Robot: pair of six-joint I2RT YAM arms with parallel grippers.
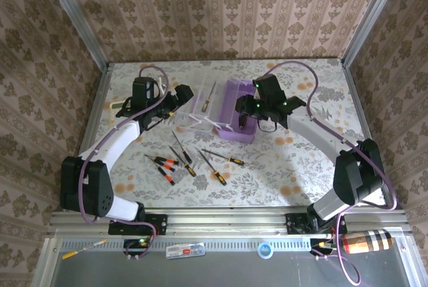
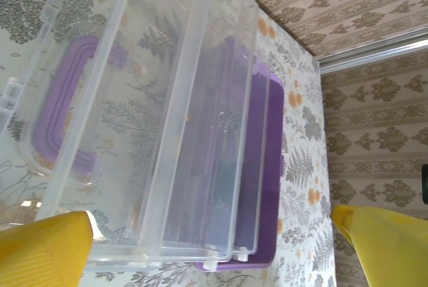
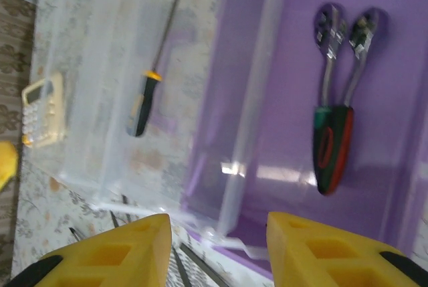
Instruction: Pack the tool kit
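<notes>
the table (image 1: 294, 166), covered in a floral pattern, is carrying everything. the left arm (image 1: 117, 143) is reaching in from the box's left and the right arm (image 1: 321, 133) from its right. the purple box (image 1: 235, 108) of the tool kit is sitting open toward the far middle of the table, lid off. the clear tray (image 2: 167, 133) is lying just beside the box on its left; whether it is touching or overlapping the box wall cannot be told. the clear lid is lying on the tray's far side from the box, its purple handle (image 2: 67, 106) showing through the plastic. the yellow calculator (image 3: 41, 110) is resting further out on that same side, well apart from the box.

the left fingers (image 2: 43, 247) are hanging spread as wide as they go over the near end of the clear tray, grasping nothing. the right fingers (image 3: 321, 247) are hovering over the box's left edge, parted, one on each side of the wall (image 3: 231, 186), with a gap showing on both sides, so they are gripping nothing.

the two ratchet wrenches (image 3: 332, 146) are lying inside the box on its purple floor. one black-and-orange screwdriver (image 3: 142, 106) is lying in the clear plastic left of the box, its long shaft pointing away from the right fingers. several loose screwdrivers (image 1: 232, 160) are lying scattered on the table on the near side of the box, toward the arm bases.
</notes>
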